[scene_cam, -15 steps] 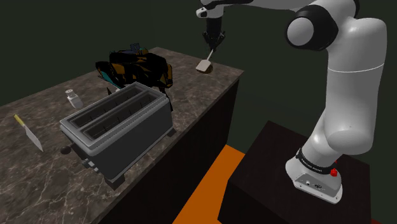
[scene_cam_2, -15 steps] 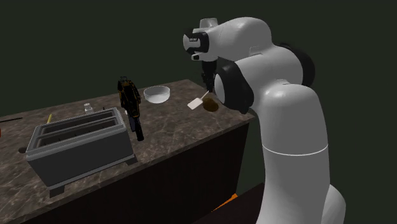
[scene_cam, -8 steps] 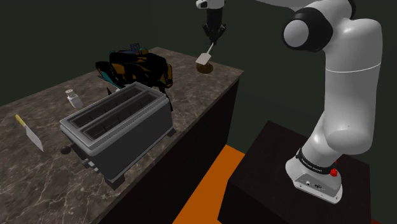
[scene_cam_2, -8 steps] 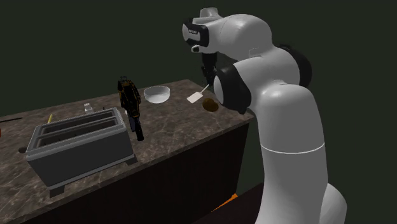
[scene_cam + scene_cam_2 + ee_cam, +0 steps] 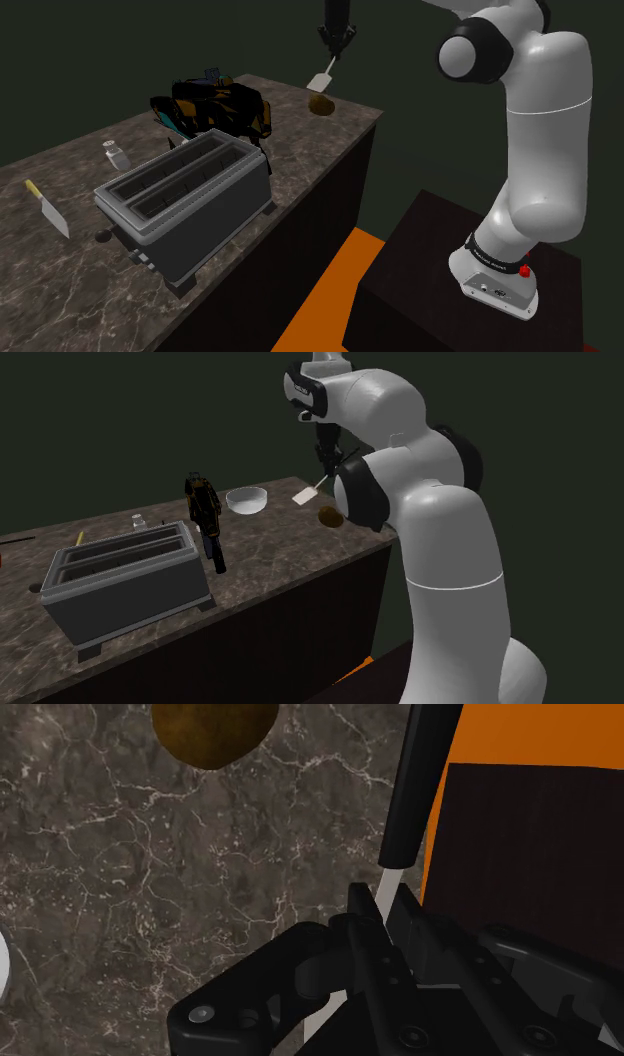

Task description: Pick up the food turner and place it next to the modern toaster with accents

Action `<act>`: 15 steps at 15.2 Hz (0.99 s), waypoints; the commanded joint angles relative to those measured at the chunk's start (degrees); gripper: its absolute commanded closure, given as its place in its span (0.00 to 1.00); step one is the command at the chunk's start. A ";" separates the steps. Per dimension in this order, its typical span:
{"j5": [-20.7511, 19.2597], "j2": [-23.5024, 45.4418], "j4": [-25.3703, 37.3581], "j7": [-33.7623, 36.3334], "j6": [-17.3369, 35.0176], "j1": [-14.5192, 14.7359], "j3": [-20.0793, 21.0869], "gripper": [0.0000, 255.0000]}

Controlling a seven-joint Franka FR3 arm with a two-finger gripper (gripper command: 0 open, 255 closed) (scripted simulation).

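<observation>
Dark marble surface (image 5: 312,140) in a dark-walled room, with orange floor (image 5: 322,305) below its edge. The gripper (image 5: 336,38) is clamped on the food turner (image 5: 320,80), which is up in the air over a brown lump (image 5: 321,104) at the far corner. That's well apart from the toaster (image 5: 185,200), with a black-and-gold object between them.

gripper (image 5: 337,45) holding food turner (image 5: 321,80) above counter (image 5: 305,150), toaster (image 5: 185,200) well apart
</observation>
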 commanded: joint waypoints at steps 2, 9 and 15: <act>-1.89 -4.25 -6.05 3.15 1.86 4.00 0.34 1.00; -5.81 -12.26 -16.75 12.69 4.72 12.68 2.72 1.00; -7.77 -16.05 -21.34 21.02 5.41 18.43 5.70 1.00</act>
